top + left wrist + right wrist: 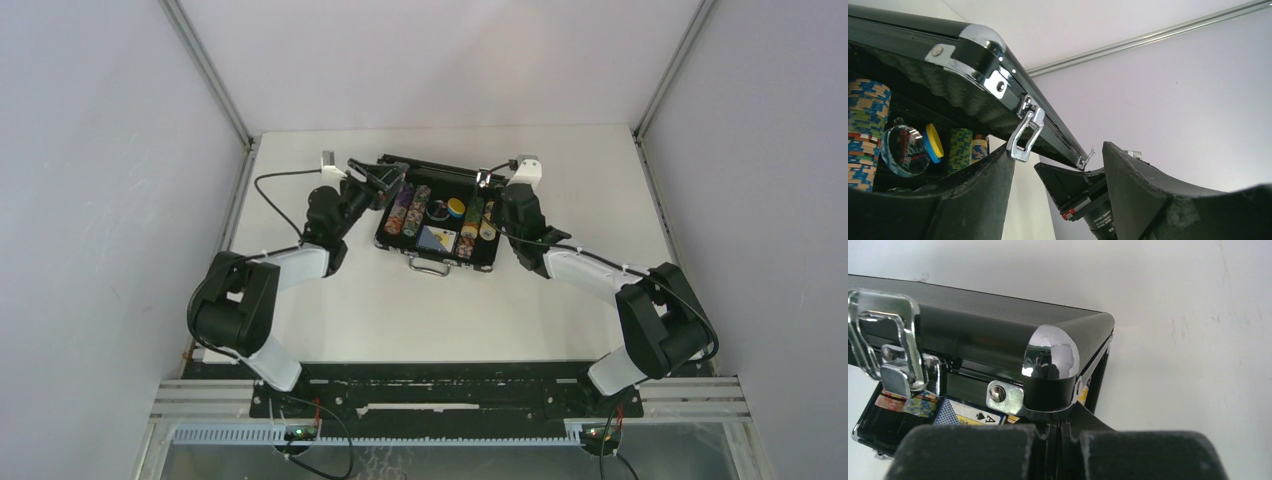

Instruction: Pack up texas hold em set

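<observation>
The black briefcase (pixel 437 260) lies open mid-table, holding chip rolls (pixel 405 212), a card deck (pixel 436 238) and a yellow token (pixel 456 207). Its lid (pixel 430 166) is raised part way over the tray. My left gripper (pixel 385 180) is open at the lid's left end. In the left wrist view the lid edge (pixel 978 50) and a hanging latch (pixel 1025 132) pass just above that gripper (pixel 1058 200). My right gripper (pixel 497 190) is shut, and its tips (pixel 1060 432) sit under the lid's chrome corner (pixel 1050 352). The deck (pixel 968 415) shows below the lid.
White walls with metal rails close in the table on three sides. The case handle (pixel 428 268) points toward the arm bases. A clear token (pixel 905 150) and a yellow token (pixel 935 142) stand between chip rolls (pixel 865 125). The right arm's gripper (pixel 1078 192) shows between my left fingers.
</observation>
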Available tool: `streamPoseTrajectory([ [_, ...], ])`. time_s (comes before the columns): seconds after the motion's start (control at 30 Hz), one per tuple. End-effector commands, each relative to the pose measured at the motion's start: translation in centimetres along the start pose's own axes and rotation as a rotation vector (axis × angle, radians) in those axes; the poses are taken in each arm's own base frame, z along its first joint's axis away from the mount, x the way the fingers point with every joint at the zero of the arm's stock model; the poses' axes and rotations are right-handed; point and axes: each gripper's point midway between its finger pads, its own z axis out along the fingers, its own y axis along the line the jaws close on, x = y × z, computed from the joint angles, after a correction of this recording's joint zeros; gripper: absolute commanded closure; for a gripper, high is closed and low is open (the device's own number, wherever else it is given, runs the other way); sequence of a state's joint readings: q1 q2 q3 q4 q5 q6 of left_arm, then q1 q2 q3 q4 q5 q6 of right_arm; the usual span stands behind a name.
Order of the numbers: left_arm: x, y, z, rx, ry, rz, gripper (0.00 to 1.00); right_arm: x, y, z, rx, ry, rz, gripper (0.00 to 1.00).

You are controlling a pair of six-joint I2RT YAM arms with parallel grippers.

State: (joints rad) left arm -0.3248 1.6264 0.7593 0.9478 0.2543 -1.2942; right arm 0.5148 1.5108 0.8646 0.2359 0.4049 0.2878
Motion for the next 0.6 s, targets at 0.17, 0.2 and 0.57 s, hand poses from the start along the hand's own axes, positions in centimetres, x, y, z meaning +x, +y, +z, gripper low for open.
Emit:
streamPoseTrajectory([
  [0.17, -1.1, -6.3, -1.0, 0.158, -0.033, 0.029, 0.31, -1.4, 0.0, -0.5, -0.008, -0.050, 0.046, 1.00],
  [0.2, -1.1, -6.5, -1.2, 0.162, -0.034, 0.031, 0.31, -1.4, -0.1, -0.5, -0.007, -0.051, 0.047, 1.00],
  [0.57, -0.9, -6.5, -1.6, 0.159, -0.030, 0.033, 0.31, -0.6, 0.3, -1.0, -0.013, -0.029, 0.050, 1.00],
])
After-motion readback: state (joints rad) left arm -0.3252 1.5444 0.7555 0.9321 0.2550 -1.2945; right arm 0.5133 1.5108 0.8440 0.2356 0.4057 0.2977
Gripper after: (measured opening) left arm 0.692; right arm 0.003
